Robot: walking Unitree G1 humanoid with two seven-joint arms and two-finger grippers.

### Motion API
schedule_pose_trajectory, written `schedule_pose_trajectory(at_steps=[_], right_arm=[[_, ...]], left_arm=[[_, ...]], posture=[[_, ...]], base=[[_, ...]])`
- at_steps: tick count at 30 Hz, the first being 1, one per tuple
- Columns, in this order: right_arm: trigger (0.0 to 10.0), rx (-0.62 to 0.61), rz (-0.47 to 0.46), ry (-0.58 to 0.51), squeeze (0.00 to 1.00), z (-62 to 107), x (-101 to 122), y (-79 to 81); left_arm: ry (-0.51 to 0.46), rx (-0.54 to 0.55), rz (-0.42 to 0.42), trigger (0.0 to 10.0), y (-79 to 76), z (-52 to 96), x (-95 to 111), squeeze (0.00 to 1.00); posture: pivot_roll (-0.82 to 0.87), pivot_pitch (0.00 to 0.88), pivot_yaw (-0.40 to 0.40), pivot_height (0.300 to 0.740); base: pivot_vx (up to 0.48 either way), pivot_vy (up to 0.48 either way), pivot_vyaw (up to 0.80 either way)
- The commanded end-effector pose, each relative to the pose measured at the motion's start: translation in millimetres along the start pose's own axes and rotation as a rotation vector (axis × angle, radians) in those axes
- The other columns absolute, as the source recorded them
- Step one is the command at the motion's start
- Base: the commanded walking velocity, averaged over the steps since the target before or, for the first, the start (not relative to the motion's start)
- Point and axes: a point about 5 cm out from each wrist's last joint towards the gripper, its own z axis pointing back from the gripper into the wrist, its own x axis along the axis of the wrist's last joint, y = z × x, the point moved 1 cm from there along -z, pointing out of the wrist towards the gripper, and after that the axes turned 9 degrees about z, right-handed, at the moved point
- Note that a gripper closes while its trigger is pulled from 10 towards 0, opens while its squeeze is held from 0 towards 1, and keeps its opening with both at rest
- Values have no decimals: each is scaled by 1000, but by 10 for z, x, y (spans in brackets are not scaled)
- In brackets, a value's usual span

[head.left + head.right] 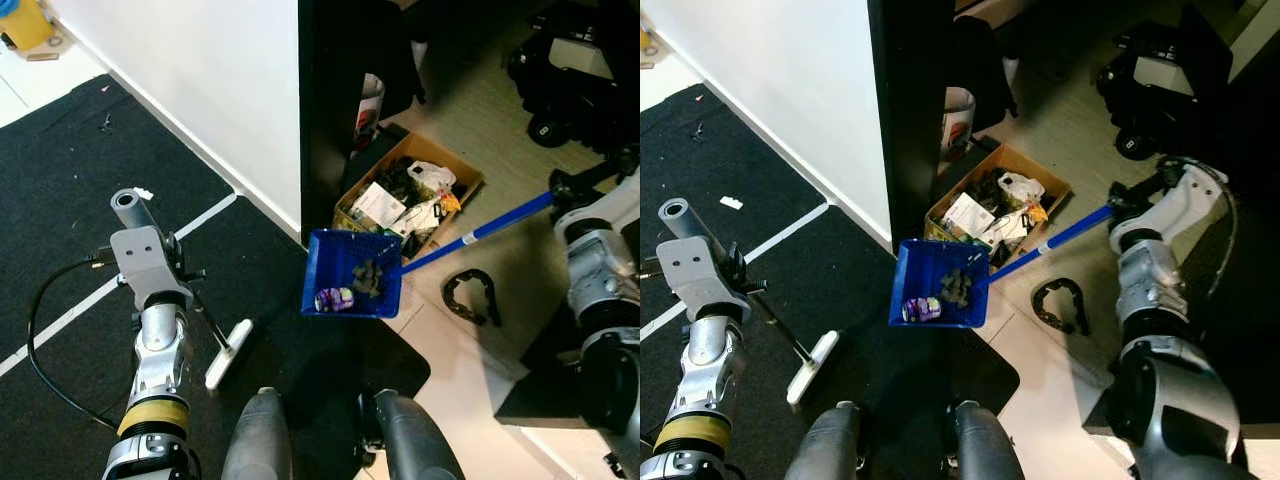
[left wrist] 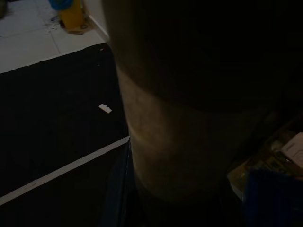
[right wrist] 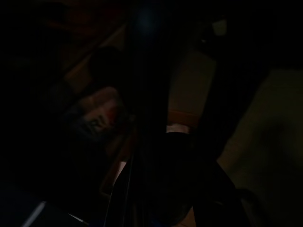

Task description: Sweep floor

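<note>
Blue dustpan (image 1: 353, 287) is held above the edge of the black mat (image 1: 70, 200), loaded with grey debris and a small purple-white wrapper. Its blue handle (image 1: 480, 233) runs to the right pincer (image 1: 1123, 203), apparently clamped on it — fingers poorly seen. Just beyond: an open cardboard box (image 1: 410, 190) of rubbish, beside a dark cabinet (image 1: 340, 90). Left pincer (image 1: 190, 272) at a thin broom (image 1: 228, 352) — grip cannot be told. Wrist views nearly black.

blue dustpan (image 1: 353, 272), black mat (image 1: 70, 190) with white stripe, brown box (image 1: 410, 190)
</note>
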Motion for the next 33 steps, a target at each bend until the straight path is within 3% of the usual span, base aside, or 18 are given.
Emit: schedule_pose_trajectory(at_steps=[1,9,13,17,27,33], right_arm=[[10000,-37,-7,-13,0,-15,92,-89],[10000,-93,-45,57,0,-23,104,-209],[10000,-79,31,206,0,33,-57,-293],[10000,-125,63,265,0,102,-149,-417],[10000,-222,75,359,0,251,-242,-707],[10000,-294,51,323,0,267,-131,-840]], left_arm=[[4,-14,-11,10000,21,2,12,0],[23,-64,18,10000,-32,4,-12,0],[74,-143,30,10000,-130,41,-91,0],[97,-168,24,10000,-161,64,-135,0],[131,-183,22,10000,-156,75,-188,0],[140,-189,26,10000,-156,70,-193,0]], posture=[[52,96,-57,740],[48,88,-53,740],[44,79,-56,740],[43,75,-56,740],[36,73,-52,740],[32,72,-49,740]], base=[[0,0,0],[0,0,0],[0,0,0],[0,0,0],[0,0,0],[0,0,0]])
